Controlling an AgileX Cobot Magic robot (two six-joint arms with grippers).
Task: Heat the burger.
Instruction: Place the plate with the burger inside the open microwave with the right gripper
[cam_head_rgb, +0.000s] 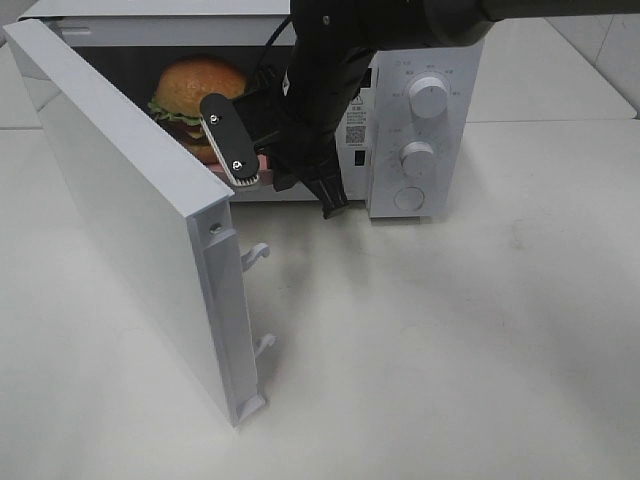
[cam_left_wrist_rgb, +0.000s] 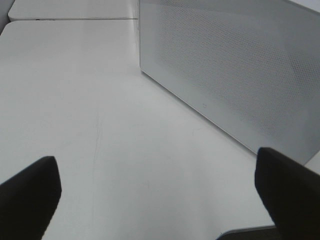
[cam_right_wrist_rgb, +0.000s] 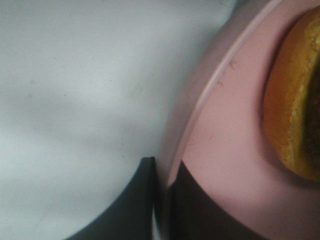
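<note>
The burger (cam_head_rgb: 200, 90), with a golden-brown bun and green lettuce, sits inside the open white microwave (cam_head_rgb: 440, 60) on a pink plate (cam_head_rgb: 263, 160). My right gripper (cam_head_rgb: 262, 170) reaches into the microwave's opening and is shut on the plate's rim. In the right wrist view its dark fingers (cam_right_wrist_rgb: 145, 200) clamp the pink plate (cam_right_wrist_rgb: 225, 165), with the burger's bun (cam_right_wrist_rgb: 295, 100) just beyond. My left gripper (cam_left_wrist_rgb: 155, 200) is open and empty over the bare table, outside the microwave door; it does not show in the exterior high view.
The microwave door (cam_head_rgb: 130, 220) swings far out toward the front left, with two latch hooks (cam_head_rgb: 256, 255) on its edge. Its perforated outer face (cam_left_wrist_rgb: 235, 65) takes up the upper right of the left wrist view. Two knobs (cam_head_rgb: 428, 97) are on the right panel. The white table (cam_head_rgb: 450, 350) extends in front.
</note>
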